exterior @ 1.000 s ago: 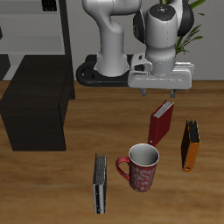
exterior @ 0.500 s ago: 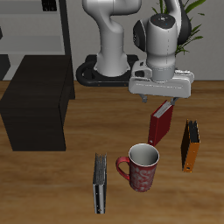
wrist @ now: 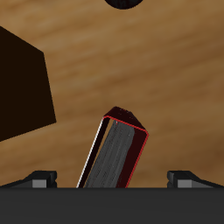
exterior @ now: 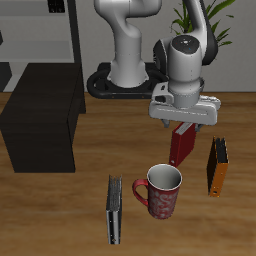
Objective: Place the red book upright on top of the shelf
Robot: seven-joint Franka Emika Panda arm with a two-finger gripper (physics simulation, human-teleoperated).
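The two-finger gripper [exterior: 184,124] hangs directly over the slim dark-red hardcover book [exterior: 181,146], which stands upright on the wooden worktop [exterior: 60,205] just behind the red patterned mug [exterior: 160,190]. In the wrist view its fingers [wrist: 42,178] are spread wide, with the book's pale pages between them, so it grasps nothing. To grasp well, I would lower straight, centre the covers, then close firmly. The low matte-black cabinet [exterior: 40,118] stands well apart.
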